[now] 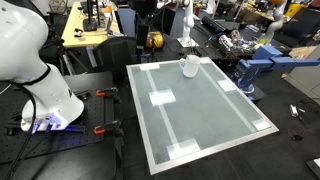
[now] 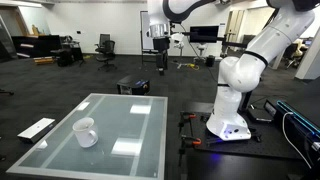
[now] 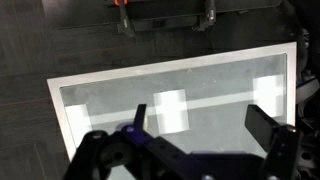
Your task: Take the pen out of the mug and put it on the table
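The white mug (image 1: 190, 66) stands near one end of the pale frosted table (image 1: 205, 120); both exterior views show it, the mug (image 2: 86, 131) sitting toward a corner of the table (image 2: 120, 125). The pen is too small to make out; I cannot tell whether it is in the mug. My gripper (image 2: 159, 45) hangs high above the table, well away from the mug. In the wrist view my gripper (image 3: 200, 125) is open and empty, with the table (image 3: 210, 80) and its white tape patches far below. The mug is out of the wrist view.
The white robot base (image 2: 232, 105) stands on a black stand beside the table's long edge. A wooden workbench (image 1: 85, 30) and lab clutter lie beyond the far end, and a blue robot arm beside the table's other long edge. A flat white-topped box (image 2: 36, 128) lies on the floor by the table.
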Controlling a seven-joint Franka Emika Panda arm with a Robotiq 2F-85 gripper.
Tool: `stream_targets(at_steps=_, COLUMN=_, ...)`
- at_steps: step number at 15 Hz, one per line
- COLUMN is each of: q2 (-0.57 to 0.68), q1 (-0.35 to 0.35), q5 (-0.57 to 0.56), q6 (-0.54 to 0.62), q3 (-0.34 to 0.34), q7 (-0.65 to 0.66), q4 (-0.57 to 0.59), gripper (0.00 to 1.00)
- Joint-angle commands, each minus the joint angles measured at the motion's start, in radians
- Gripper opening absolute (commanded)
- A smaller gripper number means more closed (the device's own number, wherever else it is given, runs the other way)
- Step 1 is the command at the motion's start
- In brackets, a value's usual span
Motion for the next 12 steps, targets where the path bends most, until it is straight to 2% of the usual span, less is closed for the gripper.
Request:
stream_targets(at_steps=1, q2=0.000, q1=0.000, q5=0.000, q6=-0.002, q3=0.000, q7=0.000, q4=0.002, gripper=1.00)
stream_targets(at_steps=6, q2=0.000, q1=0.000, q5=0.000, q6=-0.002, q3=0.000, q7=0.000, q4=0.002, gripper=1.00)
stream_targets(at_steps=12, q2=0.056, q1=0.024, q5=0.031, q6=0.053, q3=0.050, q7=0.056, q4=0.032, gripper=1.00)
